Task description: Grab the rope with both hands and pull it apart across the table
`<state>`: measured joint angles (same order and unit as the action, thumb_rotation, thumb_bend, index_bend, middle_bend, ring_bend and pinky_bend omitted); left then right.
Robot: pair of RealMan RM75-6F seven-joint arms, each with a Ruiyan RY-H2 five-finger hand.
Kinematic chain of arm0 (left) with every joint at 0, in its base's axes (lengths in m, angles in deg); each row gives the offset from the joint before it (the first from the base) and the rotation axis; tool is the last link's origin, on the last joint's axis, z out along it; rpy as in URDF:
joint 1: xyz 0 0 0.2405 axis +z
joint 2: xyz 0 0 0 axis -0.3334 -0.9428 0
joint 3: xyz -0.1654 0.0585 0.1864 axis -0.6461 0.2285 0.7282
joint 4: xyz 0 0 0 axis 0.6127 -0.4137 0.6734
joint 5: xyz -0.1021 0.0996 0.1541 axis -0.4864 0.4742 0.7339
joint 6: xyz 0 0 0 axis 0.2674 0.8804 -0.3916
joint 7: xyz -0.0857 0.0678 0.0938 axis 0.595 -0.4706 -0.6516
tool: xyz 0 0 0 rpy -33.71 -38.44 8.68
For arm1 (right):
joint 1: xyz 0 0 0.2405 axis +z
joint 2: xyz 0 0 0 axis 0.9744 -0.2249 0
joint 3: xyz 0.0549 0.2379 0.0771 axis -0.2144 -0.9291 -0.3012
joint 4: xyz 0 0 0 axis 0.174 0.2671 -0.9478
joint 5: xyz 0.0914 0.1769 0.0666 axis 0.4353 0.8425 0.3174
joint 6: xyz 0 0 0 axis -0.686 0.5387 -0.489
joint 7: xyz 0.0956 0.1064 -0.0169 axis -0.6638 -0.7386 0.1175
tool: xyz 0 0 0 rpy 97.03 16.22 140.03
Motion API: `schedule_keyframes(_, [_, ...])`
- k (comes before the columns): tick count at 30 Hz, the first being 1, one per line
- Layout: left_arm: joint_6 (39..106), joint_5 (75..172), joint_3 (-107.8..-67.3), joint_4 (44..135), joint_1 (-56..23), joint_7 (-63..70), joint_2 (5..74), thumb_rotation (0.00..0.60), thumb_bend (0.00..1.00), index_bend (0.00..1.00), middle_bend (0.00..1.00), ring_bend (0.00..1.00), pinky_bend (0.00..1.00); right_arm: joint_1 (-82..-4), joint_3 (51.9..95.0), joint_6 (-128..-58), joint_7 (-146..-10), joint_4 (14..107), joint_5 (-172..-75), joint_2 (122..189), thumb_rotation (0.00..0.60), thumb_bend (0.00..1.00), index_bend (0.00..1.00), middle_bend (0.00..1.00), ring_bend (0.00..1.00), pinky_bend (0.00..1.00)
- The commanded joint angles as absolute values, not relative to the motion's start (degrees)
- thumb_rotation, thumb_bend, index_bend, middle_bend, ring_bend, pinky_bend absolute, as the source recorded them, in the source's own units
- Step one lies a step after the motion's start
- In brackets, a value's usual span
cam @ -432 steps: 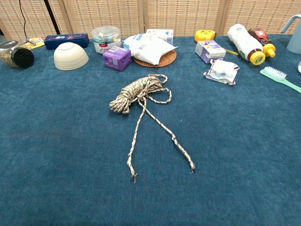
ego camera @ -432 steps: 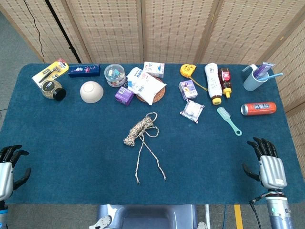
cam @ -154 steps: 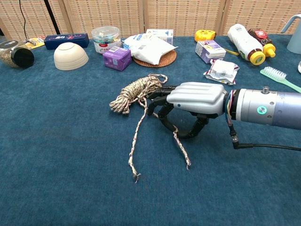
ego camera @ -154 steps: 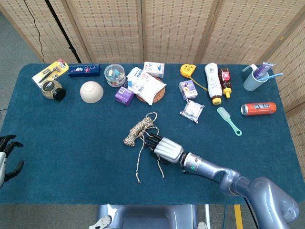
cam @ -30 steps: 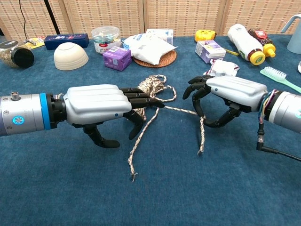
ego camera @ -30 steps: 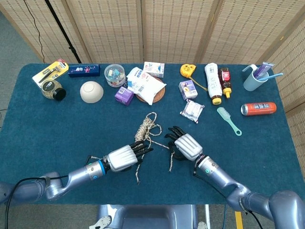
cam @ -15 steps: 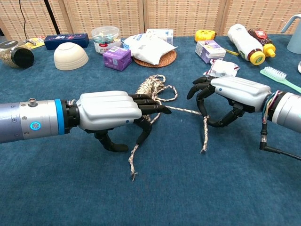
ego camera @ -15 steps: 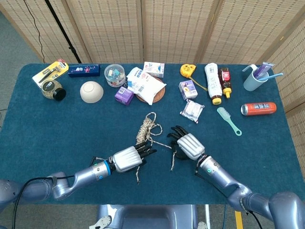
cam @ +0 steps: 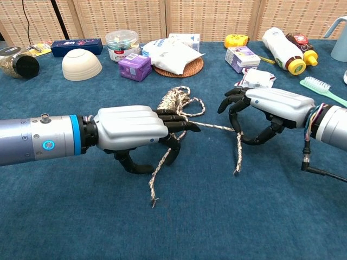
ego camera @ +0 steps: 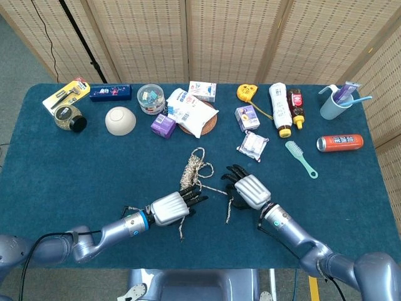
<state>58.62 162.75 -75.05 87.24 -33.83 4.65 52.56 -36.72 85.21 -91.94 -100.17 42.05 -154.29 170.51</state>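
A blue table (ego camera: 75,169) is bearing a rope (ego camera: 192,169), bowl (ego camera: 120,120), jar (ego camera: 69,118), bottles (ego camera: 281,109), can (ego camera: 339,142), cup (ego camera: 332,104) and brush (ego camera: 301,158).

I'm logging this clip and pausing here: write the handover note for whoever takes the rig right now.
Left robot hand: thumb and finger still open around one rope strand below the bundle.
Right robot hand: holds the other strand, which runs taut back toward the bundle; its free end dangles below the fingers.
Rope: the coiled bundle sits mid-table, just in front of the wicker coaster.
Done: only the right strand grasped.
Left: close the left hand on its strand, then draw the hands apart until the coil pays out across the table.
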Motion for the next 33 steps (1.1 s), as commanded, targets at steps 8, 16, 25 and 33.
schedule_keyframes(8, [57.74,161.77,-75.08,87.76,-34.26,3.31,52.92,0.6,0.35,0.43,0.0,0.0,0.0,-36.92,85.16,-91.92,-100.39,42.05,-154.24,170.35,0.6,0.43,0.65,0.23,0.07,0.0])
schedule_keyframes(16, [57.37,161.01,-74.94,87.83,-34.28,2.39,53.28,0.6,0.38,0.45,0.0,0.0,0.0,-37.03,85.11,-91.77,-100.85,41.89,-154.16,170.38,0.6,0.43,0.65,0.23,0.07,0.0])
schedule_keyframes(25, [57.6,160.53,-74.93,87.9,-34.11,1.75,53.38,0.6,0.38,0.49,0.0,0.0,0.0,-37.03,85.07,-91.72,-101.1,41.81,-154.21,170.46,0.6,0.43,0.65,0.24,0.07,0.0])
schedule_keyframes(33, [58.07,160.13,-75.0,88.19,-33.87,1.22,53.29,0.6,0.38,0.51,0.0,0.0,0.0,-37.03,84.93,-91.74,-101.17,42.14,-154.2,170.32,0.6,0.43,0.66,0.24,0.07,0.0])
